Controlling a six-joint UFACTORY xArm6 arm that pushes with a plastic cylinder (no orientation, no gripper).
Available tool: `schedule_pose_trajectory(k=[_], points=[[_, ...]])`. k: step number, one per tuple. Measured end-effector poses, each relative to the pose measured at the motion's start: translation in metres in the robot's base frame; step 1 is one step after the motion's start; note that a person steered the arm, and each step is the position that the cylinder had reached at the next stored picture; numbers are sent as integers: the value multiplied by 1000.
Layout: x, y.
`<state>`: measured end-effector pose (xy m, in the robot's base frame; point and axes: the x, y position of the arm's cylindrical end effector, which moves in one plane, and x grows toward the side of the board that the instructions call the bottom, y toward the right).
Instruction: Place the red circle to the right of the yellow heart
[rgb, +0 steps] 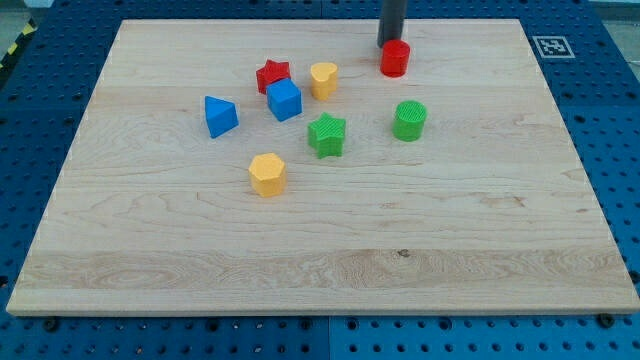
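From the one camera view, the pale wooden tabletop (500, 250) lies on a blue perforated bench, and the straight dark rod comes down from the view's top, its tip (389, 44) low behind the small red circular block (395, 59). There are no jaws on this arm to be open or closed, only that rod. The red circle sits near the tabletop's top edge, to the view's right of the yellow heart-shaped block (323, 79) and apart from it. Just left of the heart stands a red star block (272, 74), with a blue cube (284, 100) close below both. A blue triangular block (220, 116) lies further left, a green star block (327, 135) and a green cylinder (409, 120) sit lower, and a yellow hexagonal block (267, 174) lies lowest.
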<state>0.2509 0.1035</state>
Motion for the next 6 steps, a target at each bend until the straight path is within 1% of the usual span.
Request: schedule_pose_trajectory(k=[3,4,5,6], points=[[42,4],[44,4],[45,20],[61,47]])
